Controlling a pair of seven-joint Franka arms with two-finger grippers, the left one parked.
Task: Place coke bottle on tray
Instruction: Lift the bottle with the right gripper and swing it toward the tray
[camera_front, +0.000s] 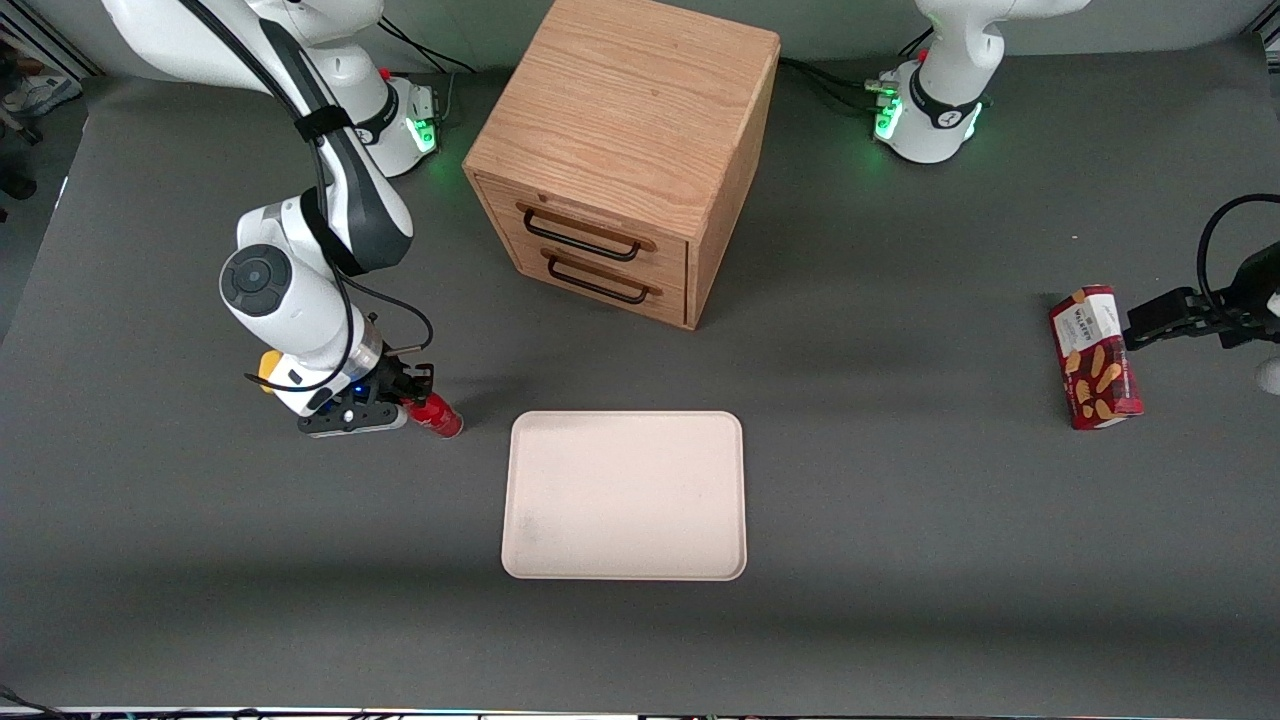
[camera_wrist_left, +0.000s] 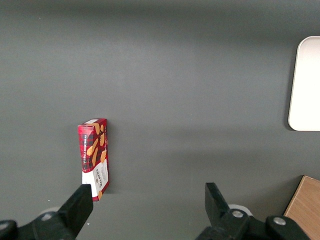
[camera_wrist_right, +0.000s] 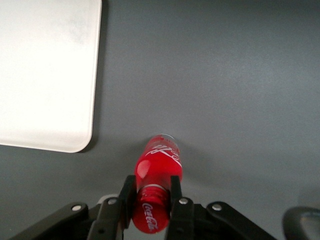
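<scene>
Tool (camera_wrist_right: 151, 200) pinching coke bottle (camera_wrist_right: 156, 172) above grey table (camera_front: 900, 520)

My gripper (camera_wrist_right: 150, 202) is clamped on the neck of the coke bottle (camera_wrist_right: 158, 166), a small glossy red bottle with white script, beside the tray (camera_front: 625, 495) toward my working arm's end of the table. The tray is flat, pale cream-pink, round-cornered and bare.
</scene>
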